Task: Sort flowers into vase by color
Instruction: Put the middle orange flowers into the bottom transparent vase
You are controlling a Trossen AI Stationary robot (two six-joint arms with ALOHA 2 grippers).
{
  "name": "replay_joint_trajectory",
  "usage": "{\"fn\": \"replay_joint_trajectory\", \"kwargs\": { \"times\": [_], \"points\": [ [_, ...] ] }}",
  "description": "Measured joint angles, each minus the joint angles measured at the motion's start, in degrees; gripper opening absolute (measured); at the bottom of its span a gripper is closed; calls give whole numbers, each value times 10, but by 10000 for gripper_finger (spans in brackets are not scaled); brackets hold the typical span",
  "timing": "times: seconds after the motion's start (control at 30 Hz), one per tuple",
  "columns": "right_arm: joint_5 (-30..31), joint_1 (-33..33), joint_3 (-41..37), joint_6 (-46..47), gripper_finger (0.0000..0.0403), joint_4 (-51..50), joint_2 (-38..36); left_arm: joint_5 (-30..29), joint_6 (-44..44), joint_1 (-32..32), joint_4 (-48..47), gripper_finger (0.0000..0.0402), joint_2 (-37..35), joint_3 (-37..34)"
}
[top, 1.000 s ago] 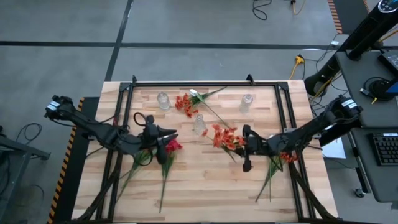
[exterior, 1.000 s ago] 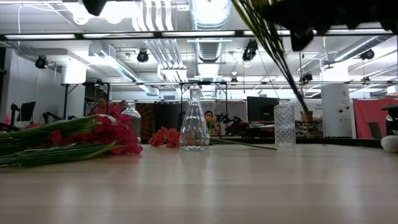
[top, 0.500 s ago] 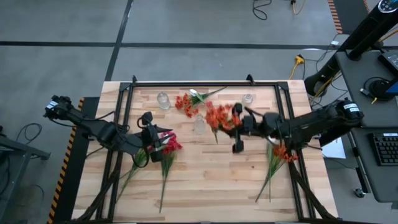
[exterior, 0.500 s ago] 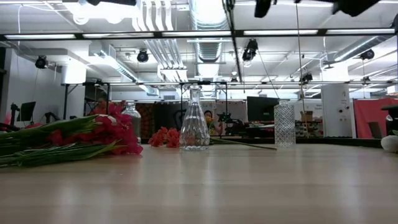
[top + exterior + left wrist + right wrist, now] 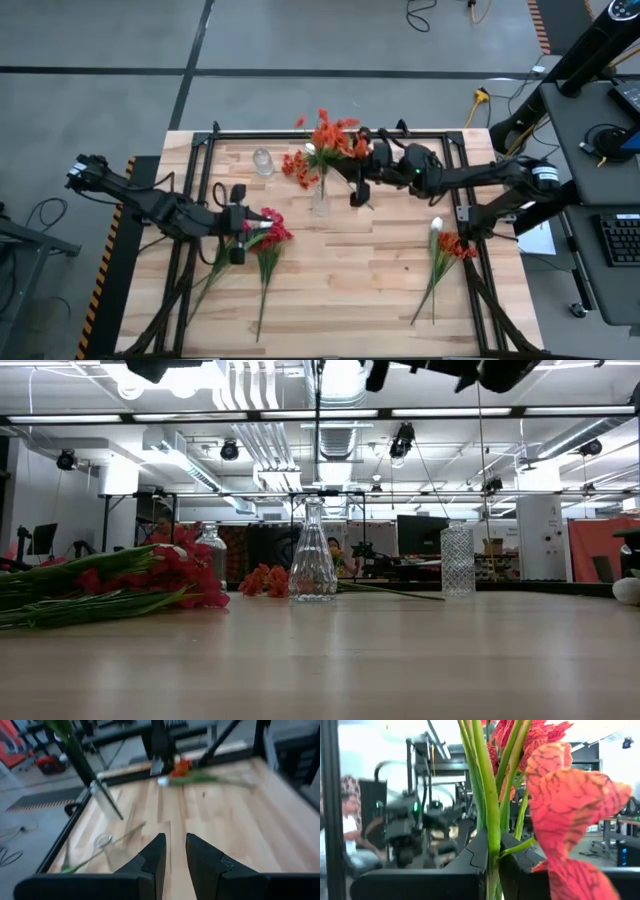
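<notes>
My right gripper point(image 5: 352, 165) is high over the table's far middle, shut on an orange flower spray point(image 5: 325, 131) whose blooms stand above it. The spray's thin stem point(image 5: 318, 440) hangs straight down over the middle glass vase point(image 5: 313, 560). My left gripper point(image 5: 254, 226) hovers at the left beside the crimson flowers point(image 5: 270, 232), which lie flat on the table. Its fingers point(image 5: 156, 855) stand a narrow gap apart with nothing between them. My right gripper pinches the spray's bundled green stems point(image 5: 490, 837) between its two fingers, just below the blooms. The fingers come from the table's right, roughly level, and lie across the stems. The spray stands upright and clear of the table, its long stem hanging below the fingers.
More orange flowers point(image 5: 296, 168) and a white spray point(image 5: 320, 152) lie near the far edge. Another orange bunch point(image 5: 450, 246) lies at the right. A glass vase point(image 5: 263, 161) stands far left, and a cylindrical one point(image 5: 457, 560) to the right of the middle vase.
My right gripper has risen and swung from mid-table toward the far edge, carrying the orange spray. The spray has turned from slanting to upright, with its stem now above the middle vase. My left gripper has drawn back a little toward the left edge and rolled.
</notes>
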Motion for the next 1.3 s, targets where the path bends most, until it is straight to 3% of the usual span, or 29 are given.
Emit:
{"fn": "replay_joint_trajectory", "kwargs": {
  "times": [0.13, 0.37, 0.83, 1.3],
  "points": [
    [0, -11, 23, 6, 17, -3, 19, 0, 1, 0, 90, 59, -14, -59],
    [1, -32, 13, 5, 17, -3, 20, -13, -11, 0, 120, 59, -53, -103],
    [5, -40, -12, -14, 17, -2, 21, -39, -26, 0, 137, 59, -73, -106],
    [6, -40, -13, -11, 18, 49, 76, -62, -55, 0, 142, 59, -58, -106]
  ]
}}
